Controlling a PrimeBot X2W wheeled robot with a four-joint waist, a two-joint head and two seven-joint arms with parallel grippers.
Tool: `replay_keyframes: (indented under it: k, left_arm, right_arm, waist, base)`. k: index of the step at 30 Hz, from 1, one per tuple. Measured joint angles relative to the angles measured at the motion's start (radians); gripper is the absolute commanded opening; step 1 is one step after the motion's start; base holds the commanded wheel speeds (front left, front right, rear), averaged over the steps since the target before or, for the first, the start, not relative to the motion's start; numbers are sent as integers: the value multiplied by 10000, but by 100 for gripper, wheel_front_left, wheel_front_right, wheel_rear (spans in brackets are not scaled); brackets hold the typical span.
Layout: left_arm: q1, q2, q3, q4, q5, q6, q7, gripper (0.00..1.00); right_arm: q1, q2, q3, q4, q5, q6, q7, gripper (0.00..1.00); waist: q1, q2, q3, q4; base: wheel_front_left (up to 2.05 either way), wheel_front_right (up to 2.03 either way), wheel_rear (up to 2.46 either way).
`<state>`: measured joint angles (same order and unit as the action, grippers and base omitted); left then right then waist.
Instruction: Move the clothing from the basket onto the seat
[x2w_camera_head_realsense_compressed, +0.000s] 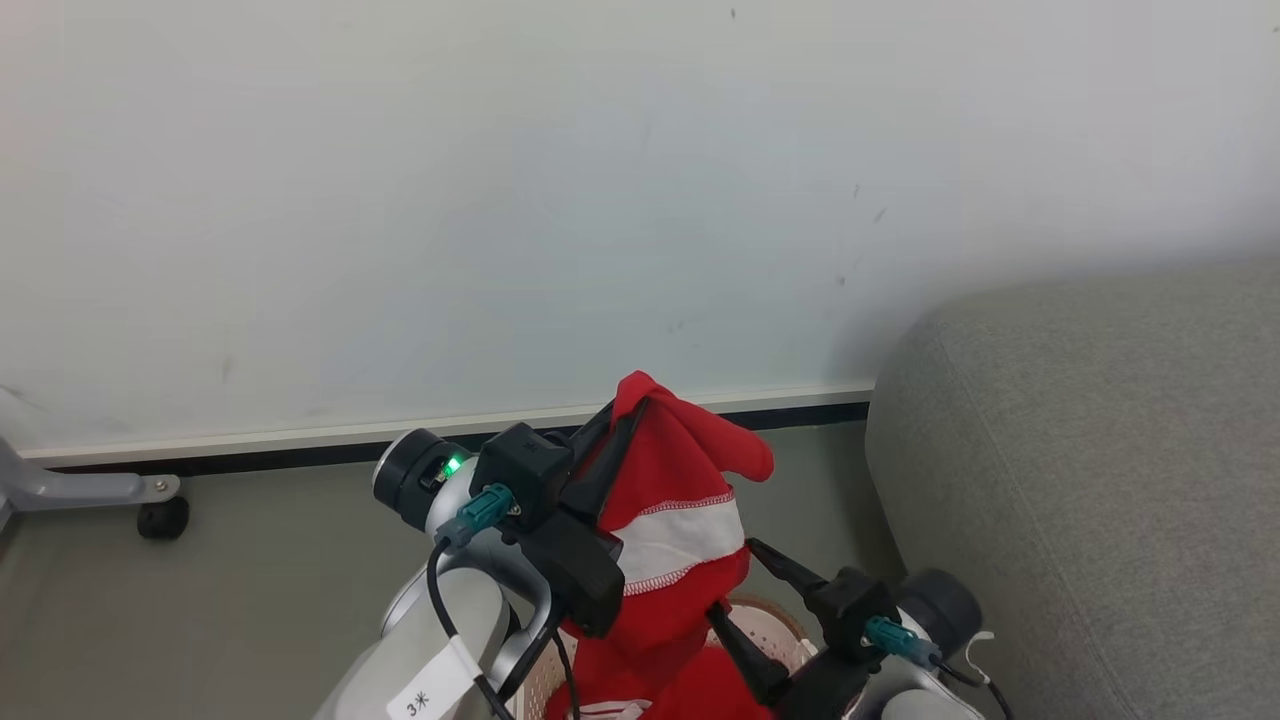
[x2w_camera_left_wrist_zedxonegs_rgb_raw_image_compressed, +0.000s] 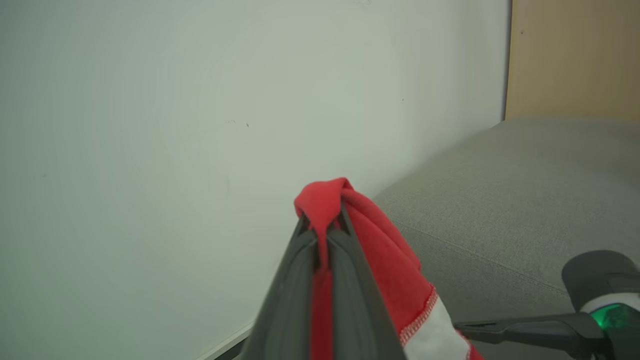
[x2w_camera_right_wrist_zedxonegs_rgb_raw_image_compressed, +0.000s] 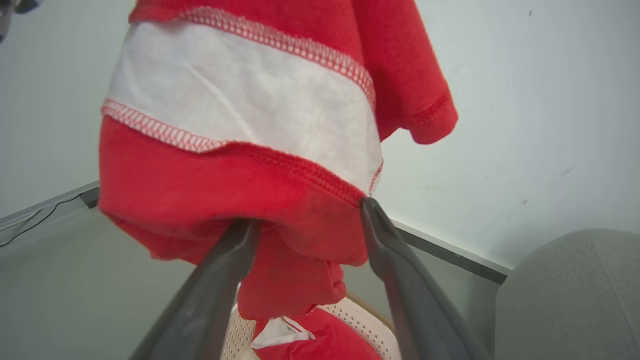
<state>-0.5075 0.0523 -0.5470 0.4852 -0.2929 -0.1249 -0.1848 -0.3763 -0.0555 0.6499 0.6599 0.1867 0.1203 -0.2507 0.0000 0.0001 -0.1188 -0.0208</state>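
My left gripper (x2w_camera_head_realsense_compressed: 622, 425) is shut on a bunched fold of a red garment with a white trim band (x2w_camera_head_realsense_compressed: 680, 530) and holds it hanging above the basket (x2w_camera_head_realsense_compressed: 775, 620). The left wrist view shows the fold pinched at the fingertips (x2w_camera_left_wrist_zedxonegs_rgb_raw_image_compressed: 345, 227), with the cloth (x2w_camera_left_wrist_zedxonegs_rgb_raw_image_compressed: 390, 260) draping to the right. My right gripper (x2w_camera_head_realsense_compressed: 738, 585) is open, just right of the hanging cloth. In the right wrist view its spread fingers (x2w_camera_right_wrist_zedxonegs_rgb_raw_image_compressed: 372, 220) touch the lower fold of the garment (x2w_camera_right_wrist_zedxonegs_rgb_raw_image_compressed: 240, 100). A second red garment (x2w_camera_right_wrist_zedxonegs_rgb_raw_image_compressed: 325, 342) lies in the basket (x2w_camera_right_wrist_zedxonegs_rgb_raw_image_compressed: 367, 322). The grey seat (x2w_camera_head_realsense_compressed: 1090, 480) is to the right.
A pale wall with a white and dark skirting strip (x2w_camera_head_realsense_compressed: 300, 440) runs behind. A grey wheeled stand leg (x2w_camera_head_realsense_compressed: 150, 500) sits on the floor at the far left. Beyond the seat (x2w_camera_left_wrist_zedxonegs_rgb_raw_image_compressed: 505, 200), the left wrist view shows a wooden panel (x2w_camera_left_wrist_zedxonegs_rgb_raw_image_compressed: 570, 60).
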Motion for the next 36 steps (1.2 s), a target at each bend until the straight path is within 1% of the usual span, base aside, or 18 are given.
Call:
replay_keyframes:
  k: [1,7,11,12,13,14,15,21,28,29,30,31,32,33,36]
  left_arm:
    - [-1,4,4,-63,-48,0,46,0]
    - [-1,0,-21,-173,-121,0,174,0]
    - [-1,0,-29,-205,-146,0,249,0]
    - [-1,0,-29,-213,-159,0,249,0]
    - [0,0,-29,-213,-174,0,261,0]
    - [1,0,-27,-215,-205,0,263,0]
    - [3,0,-23,-215,-226,0,291,0]
    - [135,121,173,-274,-303,25,349,0]
    - [440,245,403,-280,-497,155,380,0]
    - [512,259,454,-278,-602,186,380,19]
    - [578,272,497,-276,-662,198,380,44]
    - [635,284,518,-274,-673,199,380,77]
    - [670,309,535,-272,-677,207,378,87]
    - [698,343,569,-276,-702,209,378,100]
    - [864,376,640,-314,-777,280,345,100]
  right_arm:
    - [-271,0,221,56,54,2,-2,100]
    - [-793,-19,740,332,107,2,-4,100]
    - [-1184,-19,1074,307,500,2,-15,100]
    - [-1250,-19,1131,305,639,2,-15,96]
    - [-1281,-19,1162,299,736,0,-17,47]
    - [-1286,-21,1206,301,815,-2,-19,26]
    - [-1284,-21,1254,307,878,-6,-19,0]
    - [-1285,-19,1254,336,1235,-17,-29,0]
    - [-1376,-23,589,566,1317,-73,-29,0]
    - [-1440,-35,491,558,1319,-77,-29,0]
    - [-1494,-48,391,522,1336,-123,-29,0]
    - [-1523,-86,295,474,1367,-161,-31,0]
    - [-1524,-159,213,424,1396,-194,-31,0]
    - [-1524,-242,130,374,1396,-244,-31,0]
    - [-1533,-502,-161,201,1398,-347,-31,0]
  waist:
    - [0,0,23,31]
    - [0,0,68,82]
    - [0,0,101,100]
    - [0,0,109,102]
    - [0,0,117,103]
    - [0,0,125,102]
    - [0,0,132,99]
    - [0,0,179,-14]
    - [0,0,220,-331]
    - [0,0,223,-385]
    - [1,0,226,-440]
    - [0,0,228,-496]
    - [0,0,229,-550]
    - [0,0,230,-605]
    - [0,0,232,-781]
  base:
    - [0,0,0]
    - [0,0,0]
    - [0,0,0]
    - [0,0,0]
    - [0,0,0]
    - [0,0,0]
    - [0,0,0]
    - [0,0,0]
    - [0,0,0]
    - [0,0,0]
    - [0,0,0]
    - [0,0,0]
    - [0,0,0]
    - [0,0,0]
    - [0,0,0]
